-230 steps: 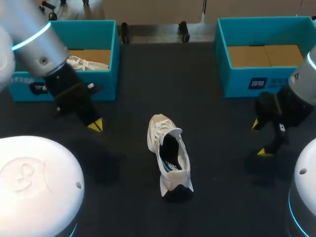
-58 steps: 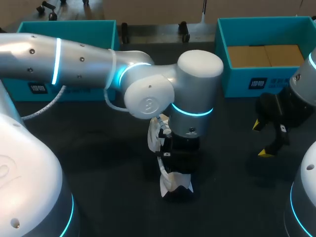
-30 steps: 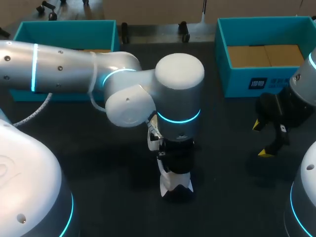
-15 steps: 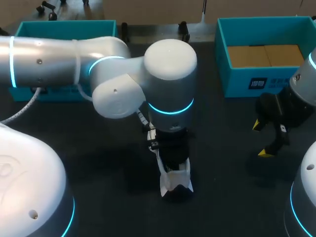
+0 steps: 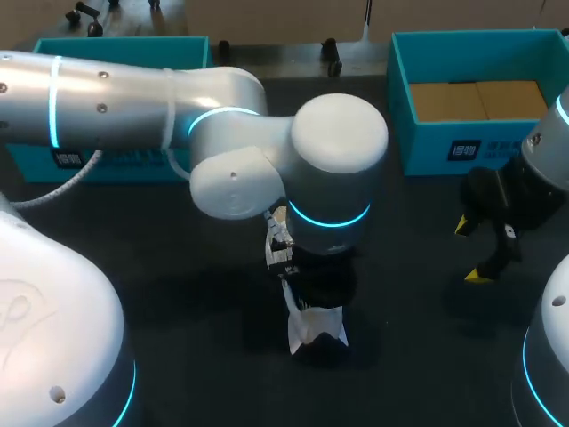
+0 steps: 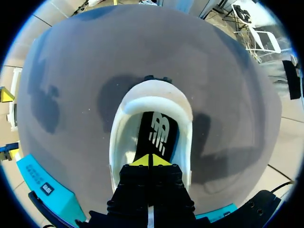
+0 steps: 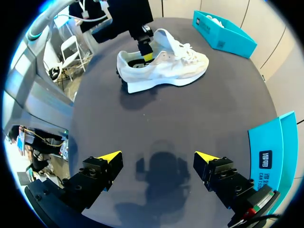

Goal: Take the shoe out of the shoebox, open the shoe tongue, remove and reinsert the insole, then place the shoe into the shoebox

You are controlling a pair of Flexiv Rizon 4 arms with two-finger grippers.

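White sneaker (image 5: 313,327) out on the dark tabletop (image 5: 160,276), upright on its sole and well apart from both teal boxes, so the take-out step looks done.

Your left arm (image 5: 329,160) reaches across the middle and hangs right over the shoe. From above, the heel end shows beneath the wrist and part of the laced side to its left.

From the left wrist you look straight down the opening. The left pincer (image 6: 151,160) is inside the collar, yellow tips pressed together against the black insole (image 6: 159,133), with the heel cup ahead. Whether any insole is caught between the tips, you cannot tell from here. The narrow pose makes sense: with the tips together, they slip into the mouth of the shoe without snagging the collar.

By my reading you're at the insole step, with the lift not yet made, since the insole looks flat in the shoe.

Your right pincer (image 7: 158,159) hovers off to the right, fingers wide apart and holding nothing, well apart from the sneaker. That gives the left arm room. But nothing braces the shoe, so it could drag when you pull.

The right shoebox (image 5: 462,147) stands open at the far right and the left shoebox (image 5: 116,44) at the far left, ready for the return.
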